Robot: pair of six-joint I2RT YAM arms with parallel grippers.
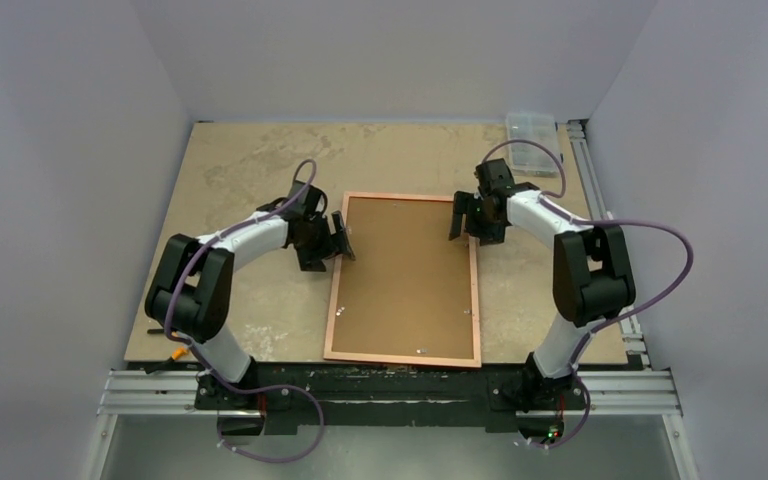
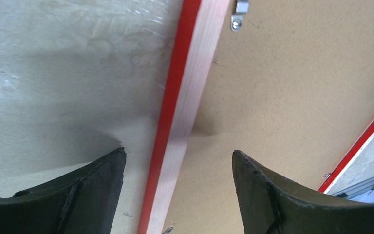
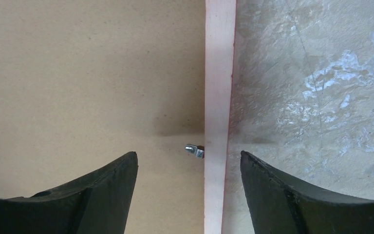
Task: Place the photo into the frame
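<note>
1. Top external view shows you the frame (image 1: 336, 300) lying flat, back up, in the middle of the tabletop (image 1: 250, 160), its near end close to the arm bases. Expect it to be stiff and fairly light, with a pane that could crack if twisted. Take it by both long rails, not by a corner.
2. Its rails look pale copper on top, with a bright red outer edge in the left wrist view.
3. The backing board (image 1: 405, 275) fills the opening. It is plain matte brown and probably thin and slightly bendy, so lift it by an edge.
4. You cannot see the photo in any view. It may lie under the board, but that is hidden.
5. The left gripper (image 1: 343, 240) has its fingers spread across the left rail, grasping nothing. The right gripper (image 1: 457, 215) stands the same way over the right rail.
6. Small metal tabs (image 3: 194, 150) sit on the rails' inner edges. They are likely slick and fiddly to push.
</note>
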